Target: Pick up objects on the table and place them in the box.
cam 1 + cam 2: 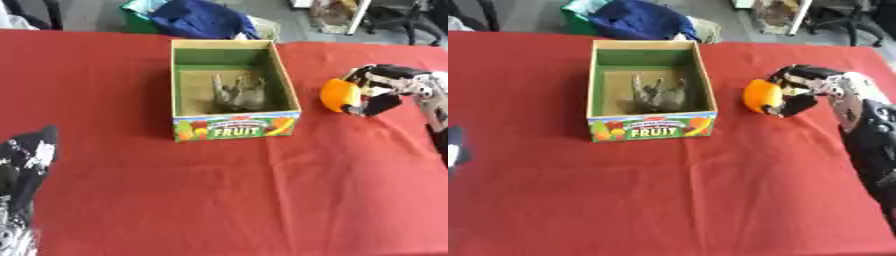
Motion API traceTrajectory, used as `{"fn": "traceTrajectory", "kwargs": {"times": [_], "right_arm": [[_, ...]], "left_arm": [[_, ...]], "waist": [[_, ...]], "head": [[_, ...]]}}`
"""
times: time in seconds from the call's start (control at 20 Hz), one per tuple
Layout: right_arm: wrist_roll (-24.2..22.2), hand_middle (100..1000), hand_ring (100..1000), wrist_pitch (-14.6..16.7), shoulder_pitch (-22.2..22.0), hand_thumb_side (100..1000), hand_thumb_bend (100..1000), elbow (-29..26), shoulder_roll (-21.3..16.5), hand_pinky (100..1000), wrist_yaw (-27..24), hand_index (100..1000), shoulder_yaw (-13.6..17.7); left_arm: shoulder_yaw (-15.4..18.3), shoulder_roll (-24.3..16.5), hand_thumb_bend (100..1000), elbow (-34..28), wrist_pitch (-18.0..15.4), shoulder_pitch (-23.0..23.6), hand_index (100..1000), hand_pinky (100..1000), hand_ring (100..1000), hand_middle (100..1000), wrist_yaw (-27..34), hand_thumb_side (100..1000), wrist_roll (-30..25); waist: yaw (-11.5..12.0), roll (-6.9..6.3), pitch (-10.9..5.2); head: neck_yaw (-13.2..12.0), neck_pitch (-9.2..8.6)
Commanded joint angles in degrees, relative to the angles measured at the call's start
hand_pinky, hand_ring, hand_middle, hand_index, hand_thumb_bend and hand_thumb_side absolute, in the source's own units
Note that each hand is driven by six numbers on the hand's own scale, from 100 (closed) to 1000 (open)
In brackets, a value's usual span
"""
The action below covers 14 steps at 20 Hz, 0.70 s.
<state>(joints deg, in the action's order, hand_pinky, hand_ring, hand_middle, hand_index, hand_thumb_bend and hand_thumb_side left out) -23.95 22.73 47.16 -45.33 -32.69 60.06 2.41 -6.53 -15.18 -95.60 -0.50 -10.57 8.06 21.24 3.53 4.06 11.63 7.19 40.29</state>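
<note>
Right hand grasping the orange, just right of the fruit box.

I have my black-and-silver right hand [802,92] curled round a round orange fruit [761,96], held beside the open cardboard box [234,126] printed "FRUIT", on the red tablecloth [262,190]. Inside the box lies a grey, spiky-looking object [238,92] I cannot identify. My left hand [26,155] shows at the lower left edge, idle, fingers relaxed and pointing up, holding nothing.

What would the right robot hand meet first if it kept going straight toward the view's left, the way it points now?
Probably the box's right wall: the right robot hand, curled round the orange object, faces it across bare red tablecloth. Its height is unclear, so it might pass over the rim.
</note>
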Motion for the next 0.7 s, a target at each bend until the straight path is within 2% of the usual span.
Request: {"fn": "traceTrajectory", "kwargs": {"times": [0.05,0.15,0.2,0.3,0.45,0.7], "right_arm": [[3.54,626,741,-0.35,0.93,448,208,-0.11,-0.74,724,2.69,712,-0.11],[6.04,524,704,-0.47,0.93,413,123,-0.04,-0.51,703,3.36,613,-0.07],[7.31,505,693,-0.51,0.95,402,100,-0.02,-0.46,696,3.55,591,-0.04],[10.13,391,624,-0.73,1.06,333,100,-0.21,-0.42,654,3.79,460,0.06],[14.10,287,552,-0.83,1.16,253,100,-0.54,-0.39,602,3.35,350,0.15],[15.82,254,514,-0.10,2.07,220,100,-2.60,-0.62,573,-0.61,321,0.30]], "left_arm": [[0.25,-1.14,529,-1.07,-0.05,-0.31,603,590,549,481,0.05,454,0.04],[0.25,-1.14,529,-1.05,-0.04,-0.32,603,590,549,481,0.05,454,0.05],[0.25,-1.14,529,-1.05,-0.05,-0.31,603,590,549,481,0.05,454,0.04],[0.26,-1.14,529,-1.04,-0.04,-0.28,603,590,549,481,0.06,454,0.05],[0.25,-1.10,529,-1.04,-0.06,-0.31,603,590,549,481,0.07,454,0.04],[0.27,-1.14,529,-1.06,-0.08,-0.29,603,590,549,481,0.05,454,0.06]], "waist": [[-0.09,-0.17,-0.92],[-0.07,-0.17,-0.92],[-0.06,-0.17,-0.92],[-0.05,-0.16,-0.93],[-0.01,-0.12,-0.95],[-0.01,-0.05,-1.04]], "head": [[0.09,-0.50],[0.08,-0.50],[0.09,-0.48],[0.09,-0.47],[0.09,-0.50],[0.07,-0.51]]}}
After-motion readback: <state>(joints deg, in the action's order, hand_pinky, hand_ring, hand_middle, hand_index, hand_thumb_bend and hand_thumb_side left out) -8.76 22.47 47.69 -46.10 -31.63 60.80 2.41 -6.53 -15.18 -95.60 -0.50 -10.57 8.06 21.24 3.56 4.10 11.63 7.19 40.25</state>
